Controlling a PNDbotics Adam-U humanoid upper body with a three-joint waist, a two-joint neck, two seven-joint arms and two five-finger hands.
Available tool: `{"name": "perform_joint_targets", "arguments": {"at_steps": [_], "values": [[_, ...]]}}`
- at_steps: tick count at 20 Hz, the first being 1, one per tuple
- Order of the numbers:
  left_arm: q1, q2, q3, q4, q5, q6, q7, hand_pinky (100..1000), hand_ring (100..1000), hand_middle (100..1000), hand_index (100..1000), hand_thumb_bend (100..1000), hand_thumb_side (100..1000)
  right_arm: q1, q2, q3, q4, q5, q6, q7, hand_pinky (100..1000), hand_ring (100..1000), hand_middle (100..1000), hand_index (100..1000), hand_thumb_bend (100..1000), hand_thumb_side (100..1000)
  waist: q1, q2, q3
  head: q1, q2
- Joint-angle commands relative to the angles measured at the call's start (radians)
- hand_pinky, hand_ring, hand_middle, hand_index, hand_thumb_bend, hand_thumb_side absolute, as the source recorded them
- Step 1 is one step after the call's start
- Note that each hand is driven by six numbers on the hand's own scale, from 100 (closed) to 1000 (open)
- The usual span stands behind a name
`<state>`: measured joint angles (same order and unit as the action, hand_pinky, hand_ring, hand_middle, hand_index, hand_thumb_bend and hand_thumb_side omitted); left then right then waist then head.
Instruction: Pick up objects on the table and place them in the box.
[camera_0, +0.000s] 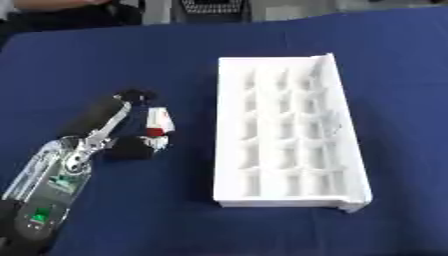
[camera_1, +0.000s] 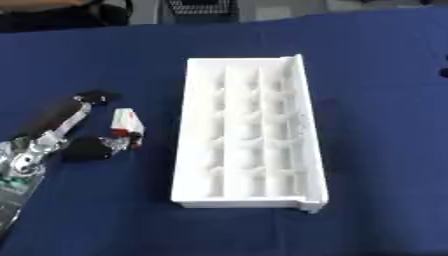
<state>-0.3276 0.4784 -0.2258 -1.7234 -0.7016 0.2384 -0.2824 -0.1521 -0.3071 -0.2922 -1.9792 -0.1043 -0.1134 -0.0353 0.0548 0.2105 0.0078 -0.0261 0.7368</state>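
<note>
Reaching in from the lower left, the left hand is at a small white object with a red patch that lies on the blue table. Fingers are apart and bracket it: one dark tip beyond its far end, a thicker dark tip at its near end. Contact looks likely at the near tip, but I can't confirm it, and nothing shows the fingers closed round the object. The object looks flat on the cloth, not lifted.

The white box, a foam tray with rows of compartments, sits to the right of the object, near but clearly apart from it. Every compartment I can see into looks empty. Some of the far cells are washed out, so I can't rule out a small white item in there.

Progress estimate: early, nothing placed as far as I can see. Current step reads as pre-grasp or just closing on the first piece. Left to do: close, lift, carry right over the box wall, drop into a cell. No other loose objects visible on the table. The right hand is out of view except for dark fingertips at the right edge.
</note>
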Motion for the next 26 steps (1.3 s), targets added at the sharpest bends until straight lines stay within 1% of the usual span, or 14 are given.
{"name": "perform_joint_targets", "arguments": {"at_steps": [1,9,26], "values": [[-0.012,0.012,0.018,0.002,-0.01,0.003,0.006,951,887,886,994,960,600,-0.007,-0.014,-0.002,-0.021,-0.004,0.0,0.002,614,665,712,813,100,990,-0.003,-0.012,-0.001,-0.001,-0.013],[-0.019,0.005,0.024,0.032,-0.018,0.005,0.01,951,887,885,985,954,591,-0.007,-0.013,-0.002,-0.021,-0.004,0.001,0.003,614,665,712,813,100,989,-0.003,-0.012,-0.002,-0.001,-0.014],[-0.045,-0.006,-0.001,0.134,0.057,-0.007,0.011,952,886,884,956,899,590,-0.007,-0.011,-0.001,-0.021,-0.005,0.001,0.005,614,664,712,813,100,988,-0.004,-0.009,-0.007,0.003,-0.014]]}}
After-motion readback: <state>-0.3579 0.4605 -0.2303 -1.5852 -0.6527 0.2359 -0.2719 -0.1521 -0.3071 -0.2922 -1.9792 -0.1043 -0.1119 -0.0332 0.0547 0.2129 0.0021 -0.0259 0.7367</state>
